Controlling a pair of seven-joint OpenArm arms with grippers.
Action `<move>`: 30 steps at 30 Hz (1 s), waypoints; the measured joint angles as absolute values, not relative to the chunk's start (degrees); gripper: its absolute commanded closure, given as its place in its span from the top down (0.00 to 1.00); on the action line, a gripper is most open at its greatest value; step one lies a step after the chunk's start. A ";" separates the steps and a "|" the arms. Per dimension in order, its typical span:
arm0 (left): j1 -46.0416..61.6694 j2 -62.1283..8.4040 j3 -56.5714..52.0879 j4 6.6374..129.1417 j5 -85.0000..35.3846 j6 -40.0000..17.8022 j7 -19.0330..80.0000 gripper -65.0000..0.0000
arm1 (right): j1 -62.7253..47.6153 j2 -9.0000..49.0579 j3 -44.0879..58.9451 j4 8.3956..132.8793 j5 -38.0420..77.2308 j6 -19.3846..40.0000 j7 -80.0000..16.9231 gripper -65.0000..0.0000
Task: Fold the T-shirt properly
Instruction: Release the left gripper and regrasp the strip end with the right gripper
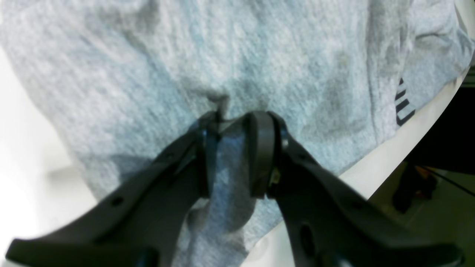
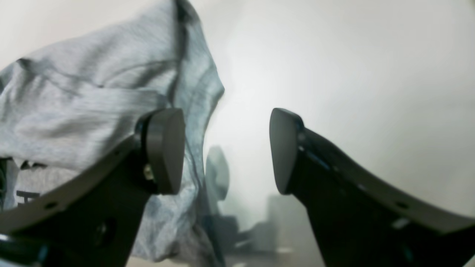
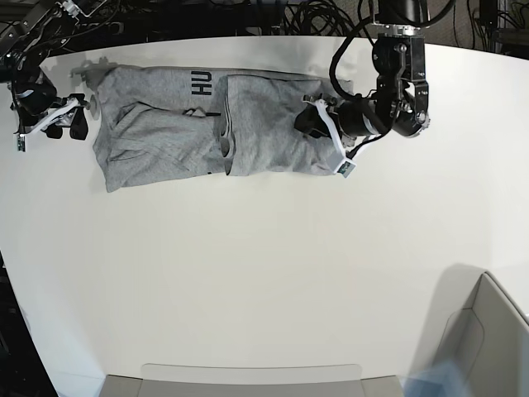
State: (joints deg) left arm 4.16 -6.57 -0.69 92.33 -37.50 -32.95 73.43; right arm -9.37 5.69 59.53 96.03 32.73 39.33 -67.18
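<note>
The heather-grey T-shirt [image 3: 264,124] lies stretched sideways along the far part of the white table [image 3: 264,273], partly folded over itself, with dark letters [image 3: 198,83] showing near its top edge. At the shirt's right end, my left gripper [image 3: 310,122] is shut on a pinch of the cloth. The left wrist view shows grey fabric [image 1: 259,55] squeezed between the black pads [image 1: 261,155]. My right gripper [image 3: 66,124] hovers just off the shirt's left end. Its jaws stand open with nothing between them [image 2: 226,152], and the shirt [image 2: 92,92] bunches behind its left finger.
A grey bin [image 3: 488,331] stands at the near right corner and a low tray [image 3: 248,380] at the near edge. Cables [image 3: 314,16] run behind the table's far edge. The table's edge [image 1: 408,141] passes close to the shirt in the left wrist view.
</note>
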 measured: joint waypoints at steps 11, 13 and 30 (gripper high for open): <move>4.14 -6.57 -0.69 92.27 -37.32 -32.99 73.38 0.23 | -8.67 6.72 59.75 85.08 34.44 39.20 -69.45 0.55; 4.14 -6.57 -0.69 92.25 -37.34 -32.99 73.34 0.23 | -7.88 8.36 59.55 82.61 35.83 39.24 -70.46 0.55; 5.10 -6.57 -0.71 92.23 -37.50 -32.99 72.05 0.23 | -4.82 8.21 51.96 81.41 37.34 39.20 -75.29 0.55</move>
